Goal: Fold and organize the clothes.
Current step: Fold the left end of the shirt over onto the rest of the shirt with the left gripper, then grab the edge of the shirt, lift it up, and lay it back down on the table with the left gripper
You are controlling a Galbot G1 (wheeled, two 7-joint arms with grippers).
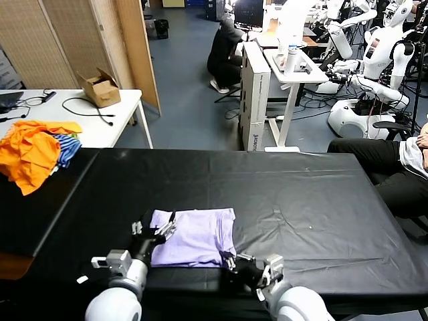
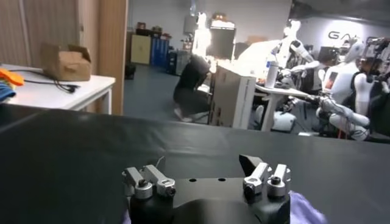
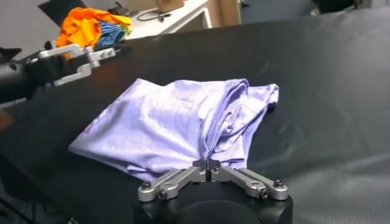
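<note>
I've got the right gripper (image 1: 231,259) pinched shut on the shirt's (image 1: 194,235) near right corner, its length running left-right across the black table (image 1: 321,200), while the left gripper (image 1: 155,227) hangs wide at its left edge

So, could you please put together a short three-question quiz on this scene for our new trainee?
1. True or false: the right gripper is shut on the near edge of the T-shirt.
2. Which colour is the table cover? A white, B black, C green.
3. Fill in: the left gripper is ____ at the shirt's left edge.

Key:
1. True; its fingertips meet on the shirt's hem.
2. B.
3. Open.
</note>
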